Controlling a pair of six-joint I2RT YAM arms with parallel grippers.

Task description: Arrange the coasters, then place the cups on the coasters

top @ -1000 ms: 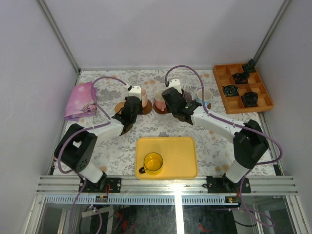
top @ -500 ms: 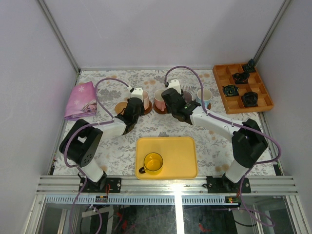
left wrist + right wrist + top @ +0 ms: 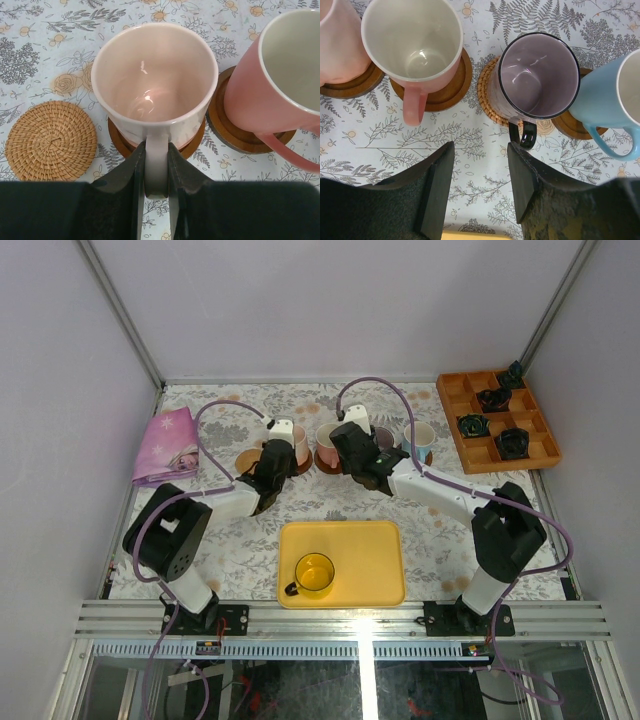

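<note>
We clamp left gripper (image 3: 156, 162) on pale pink cup (image 3: 155, 75) handle; right gripper (image 3: 481, 167) gapes empty; free woven coaster (image 3: 51, 140) lies just left of the cup.

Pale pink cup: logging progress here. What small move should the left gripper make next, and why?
Probably open the left gripper: it pinches the handle of the pale pink cup, and the cup appears seated on a dark coaster.

Pale pink cup (image 3: 155, 85) and three more stand on coasters (image 3: 452, 87); yellow cup (image 3: 313, 575) apart, one coaster (image 3: 50, 140) bare.
</note>
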